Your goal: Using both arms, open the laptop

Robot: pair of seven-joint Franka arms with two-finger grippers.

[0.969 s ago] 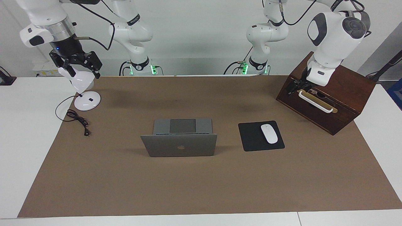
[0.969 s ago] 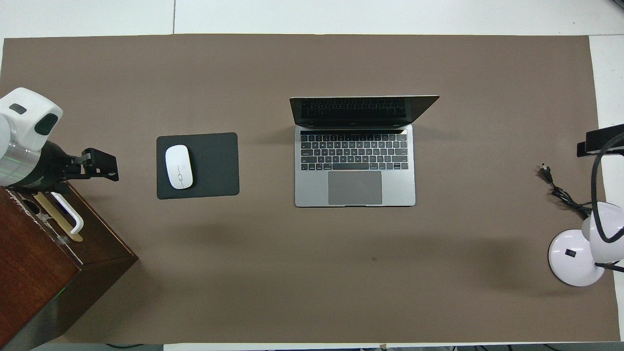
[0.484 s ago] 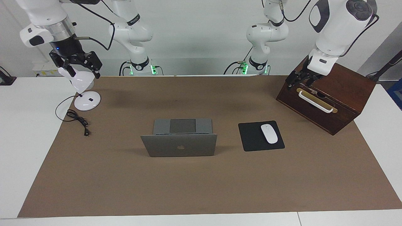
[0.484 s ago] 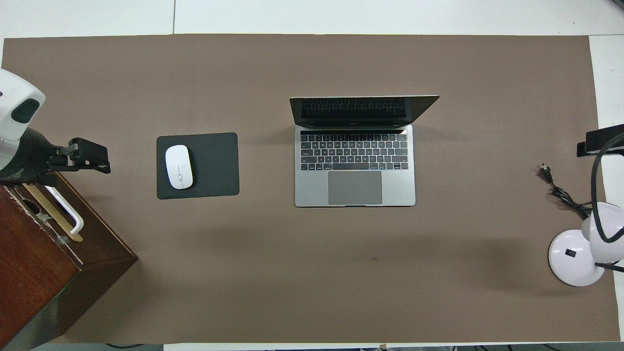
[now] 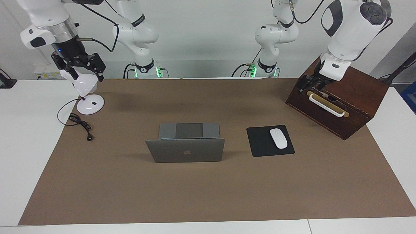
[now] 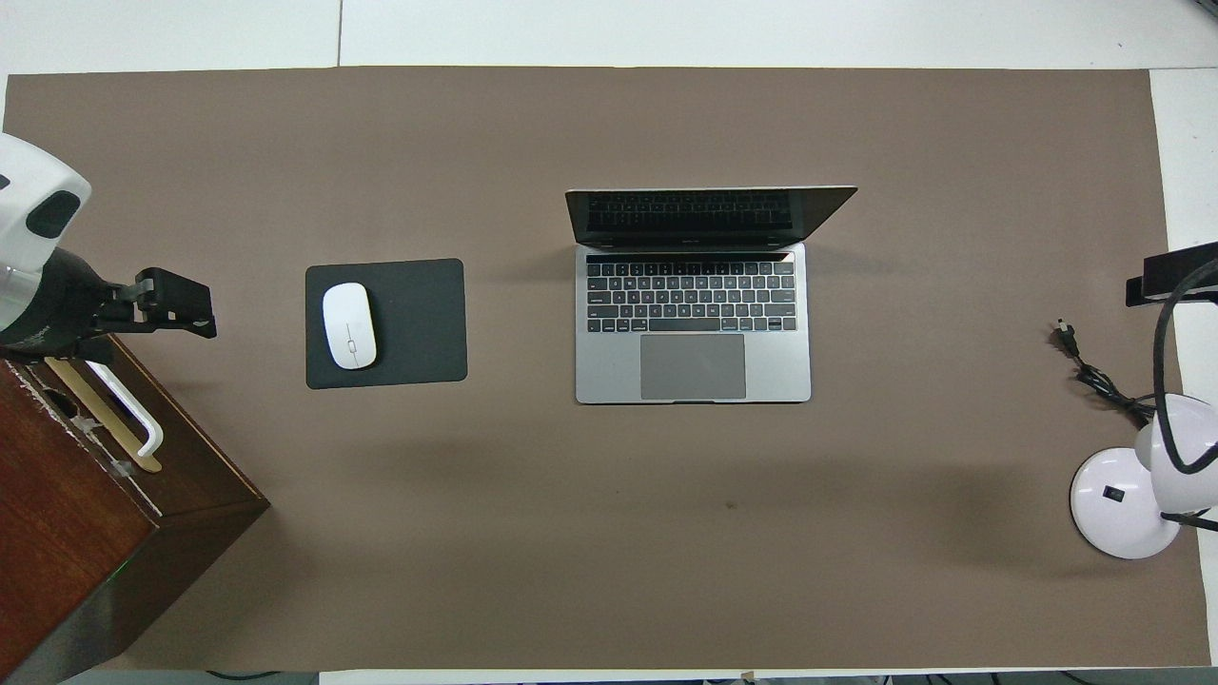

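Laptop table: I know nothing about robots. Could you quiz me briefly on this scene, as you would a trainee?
1. True or false: the laptop has its lid shut.
2. What lies on the mouse pad? A) a white mouse B) a pen C) a cup
3. Fill in: the left pincer hangs close to the wooden ____.
Key: 1 false; 2 A; 3 box.
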